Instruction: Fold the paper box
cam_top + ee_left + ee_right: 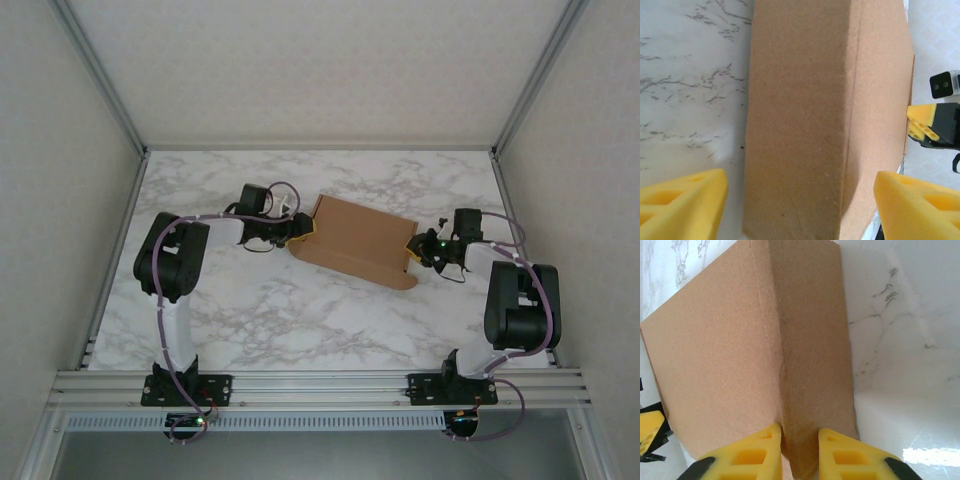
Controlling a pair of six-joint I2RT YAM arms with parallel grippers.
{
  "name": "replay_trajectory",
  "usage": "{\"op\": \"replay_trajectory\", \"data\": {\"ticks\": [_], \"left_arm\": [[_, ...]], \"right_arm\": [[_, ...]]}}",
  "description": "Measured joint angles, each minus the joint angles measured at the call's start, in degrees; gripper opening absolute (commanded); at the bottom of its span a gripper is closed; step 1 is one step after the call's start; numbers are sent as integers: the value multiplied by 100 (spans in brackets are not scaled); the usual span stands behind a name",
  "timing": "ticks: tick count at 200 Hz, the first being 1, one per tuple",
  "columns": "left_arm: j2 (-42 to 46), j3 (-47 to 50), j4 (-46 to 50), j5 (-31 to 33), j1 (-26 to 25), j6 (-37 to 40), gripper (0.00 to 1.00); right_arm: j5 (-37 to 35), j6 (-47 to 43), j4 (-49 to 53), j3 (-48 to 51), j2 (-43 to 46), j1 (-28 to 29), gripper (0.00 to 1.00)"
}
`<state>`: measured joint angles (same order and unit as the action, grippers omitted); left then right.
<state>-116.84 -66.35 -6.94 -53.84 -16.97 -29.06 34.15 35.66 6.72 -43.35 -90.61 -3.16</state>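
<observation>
Grey-veined marble table (250,320), pale, perhaps textured walls (60,150), paper box (355,238) mid-surface.

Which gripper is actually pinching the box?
Neither: the right gripper is opening at the box's fold; the left gripper only straddles the box end, jaws wide.

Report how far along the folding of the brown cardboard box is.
Done: the plain brown cardboard box already has panels creased up, forming a wedge on the marble table. In hand: the right tool is opening at a raised fold at one end; the left tool straddles the other end, open. Left: the panels stand at an angle, so closing looks unfinished.
</observation>
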Motion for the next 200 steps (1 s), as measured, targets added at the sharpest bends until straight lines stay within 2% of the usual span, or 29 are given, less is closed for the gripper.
{"op": "replay_trajectory", "data": {"ticks": [48, 74, 99, 124, 137, 146, 158, 176, 200], "left_arm": [[-85, 2, -527, -37, -133, -389, 78], [-122, 13, -828, -35, -153, -699, 74], [-122, 157, -1384, -37, -151, -1108, 62], [-118, 278, -1711, -44, -144, -1353, 42], [-94, 291, -1729, -52, -146, -1388, 38], [-37, 319, -1714, -66, -146, -1384, 39], [79, 363, -1606, -98, -155, -1349, 49], [339, 496, -1523, -221, -173, -1259, 57], [894, 852, -1506, -404, -234, -1220, 61]], "right_arm": [[170, 83, -160, 63, -35, -85, 21], [149, 107, -164, 63, -35, -116, 21], [144, 127, -205, 74, -35, -155, 22], [72, 127, -238, 74, -24, -197, 23], [17, 125, -247, 74, -13, -201, 25], [0, 125, -245, 72, -7, -201, 26], [-9, 122, -236, 63, -7, -201, 28], [-57, 101, -133, -4, -15, -201, 30], [-118, 72, -28, -138, -87, -201, 31]]}}
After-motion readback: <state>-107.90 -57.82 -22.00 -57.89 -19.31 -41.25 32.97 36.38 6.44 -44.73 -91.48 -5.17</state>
